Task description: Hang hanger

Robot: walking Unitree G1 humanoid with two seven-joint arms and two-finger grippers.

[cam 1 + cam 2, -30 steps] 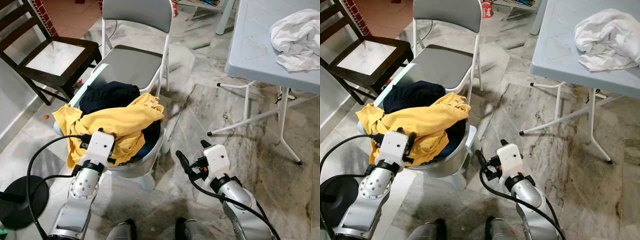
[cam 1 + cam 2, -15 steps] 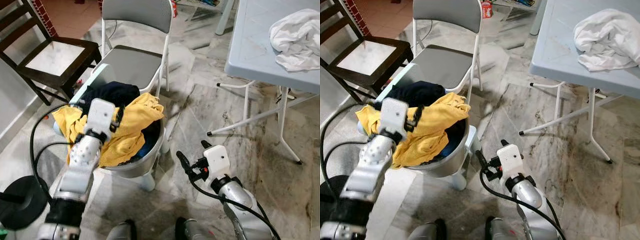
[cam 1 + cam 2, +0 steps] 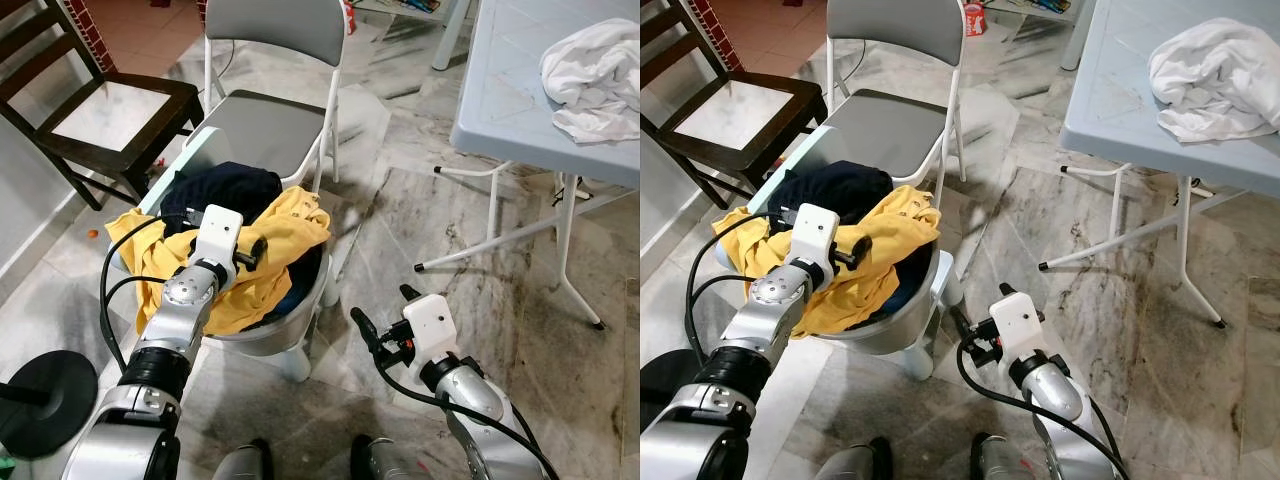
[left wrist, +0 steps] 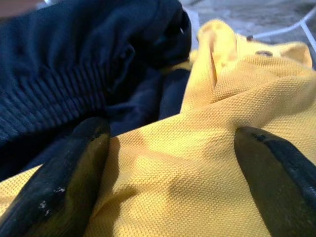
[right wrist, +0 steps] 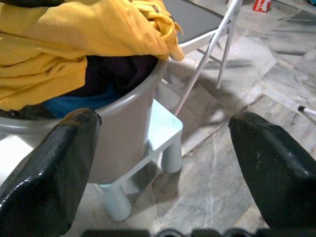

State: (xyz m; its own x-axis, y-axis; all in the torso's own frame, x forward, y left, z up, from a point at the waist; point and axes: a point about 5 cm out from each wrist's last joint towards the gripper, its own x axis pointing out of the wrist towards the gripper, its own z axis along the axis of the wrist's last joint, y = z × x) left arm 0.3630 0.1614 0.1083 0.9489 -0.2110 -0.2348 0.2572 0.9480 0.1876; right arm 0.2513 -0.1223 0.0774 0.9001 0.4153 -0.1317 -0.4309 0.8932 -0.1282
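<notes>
The left gripper [image 4: 168, 182] sits over the yellow polo shirt [image 3: 270, 240] heaped in the grey laundry basket [image 3: 905, 315], its fingers [image 4: 69, 173] spread apart with the pads resting on the fabric, just beside a dark navy garment [image 3: 225, 190]. The right gripper [image 3: 380, 315] hovers low beside the basket above the marble floor [image 3: 480, 300], fingers apart and empty. No hanger can be identified; a white cloth [image 3: 595, 75] lies on the blue-grey folding table [image 3: 500, 90].

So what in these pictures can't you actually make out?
- Basket contents: head views, the yellow shirt and dark clothes cover whatever lies beneath.
- Hanger: none can be told apart; if one is there, laundry hides it.
- Left pincer contact: left wrist view, fingers spread over the shirt, touching or not is unclear.
- Table: cut off by the edge.
</notes>
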